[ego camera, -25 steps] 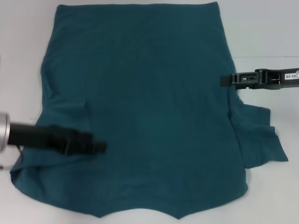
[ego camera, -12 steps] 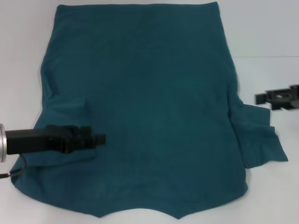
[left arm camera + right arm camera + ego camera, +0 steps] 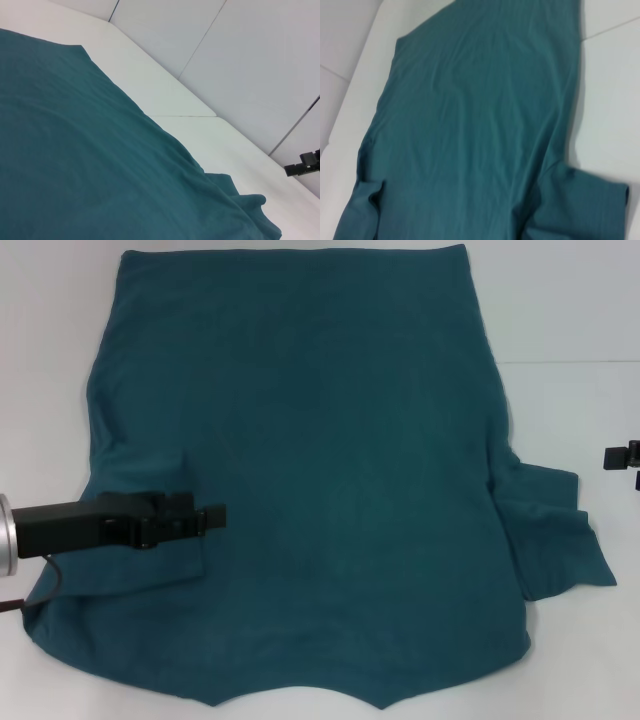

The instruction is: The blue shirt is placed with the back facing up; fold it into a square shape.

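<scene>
The blue shirt point(image 3: 320, 460) lies flat on the white table point(image 3: 570, 310), plain side up, with the hem at the far side and the neckline at the near edge. Its left sleeve point(image 3: 140, 500) is folded in over the body. Its right sleeve point(image 3: 555, 530) still spreads outward. My left gripper point(image 3: 215, 516) hovers over the folded left sleeve, pointing toward the shirt's middle. My right gripper point(image 3: 625, 455) shows only as a tip at the right edge, off the cloth. The left wrist view shows the shirt point(image 3: 75, 150) and the far-off right gripper point(image 3: 305, 166). The right wrist view shows the shirt point(image 3: 470, 125).
A seam point(image 3: 570, 362) runs across the white table to the right of the shirt. Bare table lies on both sides of the cloth and beyond the hem. A grey wall point(image 3: 240, 65) rises behind the table.
My right arm has pulled back to the right, from the shirt's right edge to the frame's edge. My left gripper has shifted a little farther up the left sleeve.
</scene>
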`<action>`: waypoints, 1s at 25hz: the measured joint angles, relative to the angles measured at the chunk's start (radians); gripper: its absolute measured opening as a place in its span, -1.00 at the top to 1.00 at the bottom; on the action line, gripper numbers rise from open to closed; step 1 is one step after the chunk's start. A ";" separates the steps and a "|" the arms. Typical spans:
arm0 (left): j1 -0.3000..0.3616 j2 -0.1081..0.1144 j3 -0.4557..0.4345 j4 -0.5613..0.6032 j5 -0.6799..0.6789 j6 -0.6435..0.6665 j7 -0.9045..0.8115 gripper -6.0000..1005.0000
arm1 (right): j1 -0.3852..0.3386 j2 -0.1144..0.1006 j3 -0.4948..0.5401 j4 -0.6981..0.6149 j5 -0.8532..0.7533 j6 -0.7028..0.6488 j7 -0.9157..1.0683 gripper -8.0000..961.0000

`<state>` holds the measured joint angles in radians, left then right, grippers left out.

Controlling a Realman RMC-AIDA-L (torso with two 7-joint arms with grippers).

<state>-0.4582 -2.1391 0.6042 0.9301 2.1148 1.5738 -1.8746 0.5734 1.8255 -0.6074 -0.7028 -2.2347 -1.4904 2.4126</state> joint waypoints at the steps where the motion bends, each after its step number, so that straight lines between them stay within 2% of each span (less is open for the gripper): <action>1: 0.000 0.000 0.000 0.000 -0.001 0.000 0.000 -0.44 | -0.001 0.001 0.004 0.002 -0.001 0.002 -0.003 -0.83; 5: 0.001 0.000 -0.001 -0.001 -0.002 0.000 -0.001 -0.44 | 0.007 0.001 -0.002 0.009 -0.031 0.010 -0.004 -0.83; 12: -0.003 -0.005 -0.001 -0.001 -0.004 0.000 -0.002 -0.44 | 0.032 0.033 -0.004 0.006 -0.159 0.047 -0.034 -0.83; 23: -0.004 -0.009 -0.001 -0.001 -0.004 -0.004 -0.004 -0.44 | 0.033 0.075 0.014 0.018 -0.159 0.125 -0.034 -0.83; 25: -0.004 -0.008 -0.001 -0.001 -0.004 -0.007 -0.005 -0.44 | 0.039 0.077 0.014 0.032 -0.159 0.128 -0.029 -0.83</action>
<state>-0.4619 -2.1476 0.6029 0.9296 2.1106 1.5670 -1.8792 0.6121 1.9024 -0.5930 -0.6703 -2.3937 -1.3624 2.3834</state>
